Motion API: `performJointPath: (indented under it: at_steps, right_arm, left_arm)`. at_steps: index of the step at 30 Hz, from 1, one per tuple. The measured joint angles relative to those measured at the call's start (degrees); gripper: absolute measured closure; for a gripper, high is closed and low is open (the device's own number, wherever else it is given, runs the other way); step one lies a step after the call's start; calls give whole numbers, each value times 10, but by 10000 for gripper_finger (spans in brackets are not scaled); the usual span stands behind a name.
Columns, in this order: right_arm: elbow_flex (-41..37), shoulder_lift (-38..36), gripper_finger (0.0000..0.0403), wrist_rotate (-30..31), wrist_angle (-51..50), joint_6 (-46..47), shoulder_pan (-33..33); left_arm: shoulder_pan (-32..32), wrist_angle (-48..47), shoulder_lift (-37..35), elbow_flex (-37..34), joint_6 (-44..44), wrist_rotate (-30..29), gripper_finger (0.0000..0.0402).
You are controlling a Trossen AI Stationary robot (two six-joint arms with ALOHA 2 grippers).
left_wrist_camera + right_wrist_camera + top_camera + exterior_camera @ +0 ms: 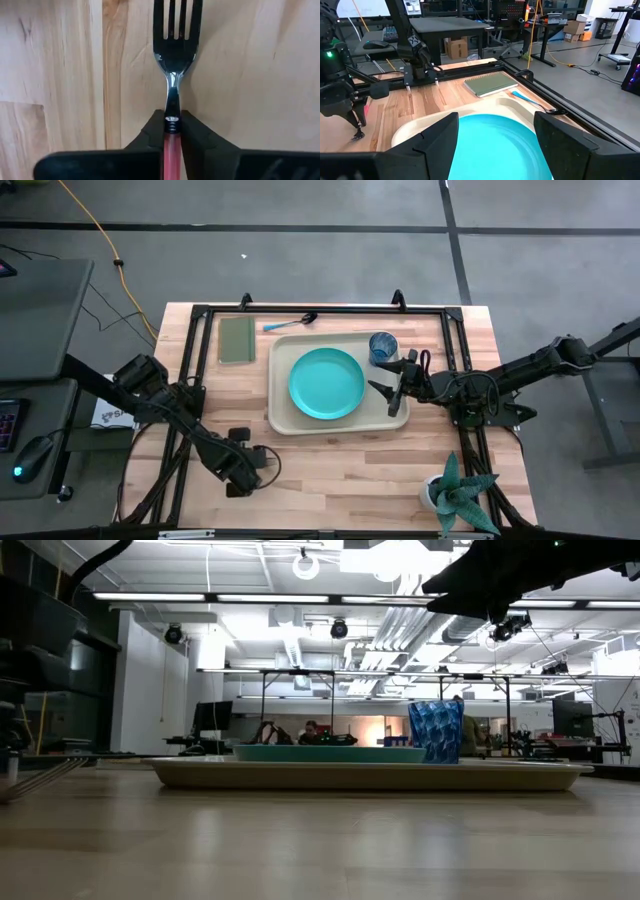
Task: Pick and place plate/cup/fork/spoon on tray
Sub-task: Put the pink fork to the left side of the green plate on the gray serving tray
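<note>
While plate (327, 383) and cup (383, 346) sit on tray (282, 420), left gripper (243, 463) jaws clamp fork (173, 60) handle over near tabletop (340, 470); right gripper (395, 383) jaws spread above tray; spoon (290, 323) lies beyond tray.

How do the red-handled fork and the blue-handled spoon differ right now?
The red-handled metal fork is clamped in the left hand over bare wood near the table's front; the light-blue-handled spoon lies free at the far edge, just outside the cream rectangular plastic tray. The fork ends in tines, the spoon in a dark bowl. Neither is on the tray yet.
</note>
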Motion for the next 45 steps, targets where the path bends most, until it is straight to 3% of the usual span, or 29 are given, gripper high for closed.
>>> performJointPath:
  at_steps: [5, 11, 17, 22, 24, 28, 36, 40, 45]
  right_arm:
    - [0, 0, 150, 0, 0, 0, 0]
    - [0, 0, 150, 0, 0, 0, 0]
    - [0, 0, 150, 0, -4, 2, 0]
    - [0, 0, 150, 0, -4, 5, 0]
    - [0, 0, 150, -1, -5, 17, 0]
    - [0, 0, 150, -14, -9, 17, 0]
    - [0, 0, 150, -15, -10, 17, 0]
    - [0, 0, 150, -15, -19, 15, 0]
    - [0, 0, 150, -14, -20, 15, 0]
  left_arm:
    - [7, -19, -4, 14, 36, 3, 376]
    - [8, -113, -34, 78, 65, -53, 396]
    - [24, -170, -77, 110, 52, -231, 397]
    - [95, -166, -106, 110, -37, -407, 400]
    - [134, -162, -109, 110, -60, -446, 400]
    - [215, -127, -112, 103, -52, -428, 401]
    - [388, 88, -132, -3, 17, -243, 401]
    - [429, 139, -194, -46, 7, -232, 401]
    - [442, 223, -268, -103, -78, -245, 401]
